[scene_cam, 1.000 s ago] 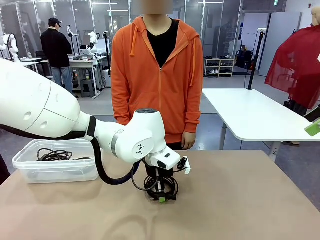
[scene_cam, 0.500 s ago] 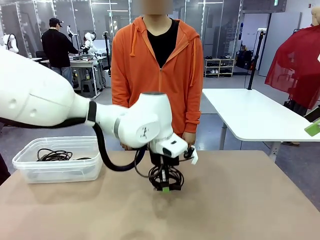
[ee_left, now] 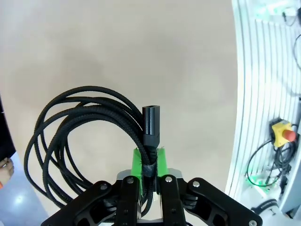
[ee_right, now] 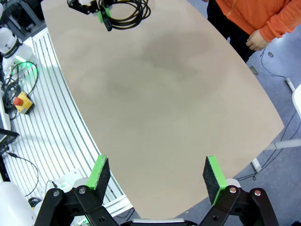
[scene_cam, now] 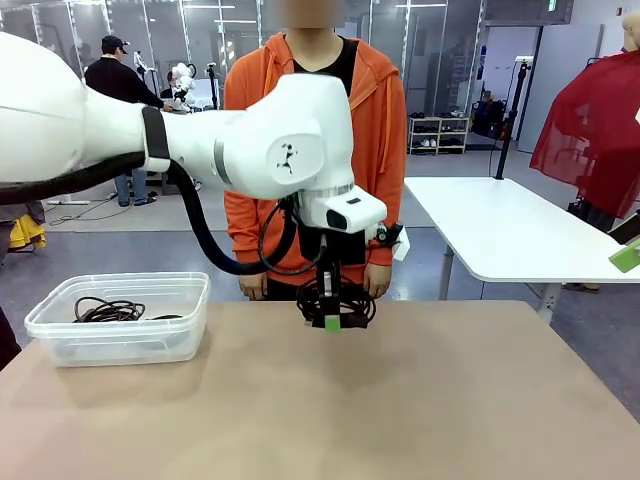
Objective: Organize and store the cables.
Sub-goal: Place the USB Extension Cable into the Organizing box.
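My left gripper (scene_cam: 333, 322) hangs above the far middle of the table, shut on a coiled black cable (scene_cam: 337, 300). In the left wrist view the green pads (ee_left: 150, 167) pinch the coil (ee_left: 84, 136) beside its black plug end (ee_left: 151, 123), and the loops hang free over the tabletop. The right wrist view catches the same coil (ee_right: 124, 9) and left gripper (ee_right: 105, 18) at its top edge. More coiled cables (scene_cam: 108, 311) lie in the clear plastic bin (scene_cam: 120, 340) at the table's left. High over the table, my right gripper (ee_right: 157, 176) stands open with nothing between its fingers.
A person in an orange hoodie (scene_cam: 315, 150) stands at the far edge, hands (scene_cam: 377, 280) down near the table. The tan tabletop (scene_cam: 400, 400) spreads bare around the gripper. A white ribbed base with a red stop button (ee_right: 22, 101) lies off the robot's side.
My left arm has lifted the coiled cable off the table and carried it up and toward the far edge. The right gripper has stayed open.
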You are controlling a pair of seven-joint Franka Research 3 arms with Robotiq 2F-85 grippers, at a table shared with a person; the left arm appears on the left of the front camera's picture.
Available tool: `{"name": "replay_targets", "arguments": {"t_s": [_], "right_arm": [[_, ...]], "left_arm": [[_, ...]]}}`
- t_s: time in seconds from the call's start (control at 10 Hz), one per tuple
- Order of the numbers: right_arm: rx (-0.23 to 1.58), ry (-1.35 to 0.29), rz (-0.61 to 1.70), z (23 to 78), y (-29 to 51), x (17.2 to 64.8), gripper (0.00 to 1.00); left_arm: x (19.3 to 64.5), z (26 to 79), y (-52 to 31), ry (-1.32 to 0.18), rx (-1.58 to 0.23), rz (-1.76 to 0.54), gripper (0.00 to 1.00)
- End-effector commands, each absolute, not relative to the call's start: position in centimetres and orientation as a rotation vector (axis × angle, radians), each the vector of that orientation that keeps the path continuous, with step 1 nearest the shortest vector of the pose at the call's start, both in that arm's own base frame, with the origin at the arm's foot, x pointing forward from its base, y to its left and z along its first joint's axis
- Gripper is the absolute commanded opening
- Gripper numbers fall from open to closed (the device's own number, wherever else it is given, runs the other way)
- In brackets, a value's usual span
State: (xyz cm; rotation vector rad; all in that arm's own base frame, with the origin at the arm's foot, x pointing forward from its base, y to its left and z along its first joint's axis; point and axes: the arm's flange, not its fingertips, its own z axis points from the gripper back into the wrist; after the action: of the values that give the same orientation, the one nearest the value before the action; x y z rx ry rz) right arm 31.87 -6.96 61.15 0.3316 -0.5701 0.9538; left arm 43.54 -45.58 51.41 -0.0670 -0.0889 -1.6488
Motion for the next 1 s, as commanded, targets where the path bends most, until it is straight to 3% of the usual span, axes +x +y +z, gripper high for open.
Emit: {"name": "replay_targets", "arguments": {"t_s": [0.0, 0.6, 0.9], "right_arm": [[0.335, -0.573, 0.948, 61.3, -6.9, 31.8, 1.00], [0.335, -0.573, 0.948, 61.3, -6.9, 31.8, 1.00], [0.335, -0.573, 0.948, 61.3, -6.9, 31.8, 1.00]], "left_arm": [[43.3, 52.3, -45.7, -0.123, -0.058, -1.679, 0.08], [43.0, 58.1, -34.4, -0.209, -0.025, -1.616, 0.08], [43.8, 58.9, -26.7, -0.283, -0.072, -1.369, 0.08]]}}
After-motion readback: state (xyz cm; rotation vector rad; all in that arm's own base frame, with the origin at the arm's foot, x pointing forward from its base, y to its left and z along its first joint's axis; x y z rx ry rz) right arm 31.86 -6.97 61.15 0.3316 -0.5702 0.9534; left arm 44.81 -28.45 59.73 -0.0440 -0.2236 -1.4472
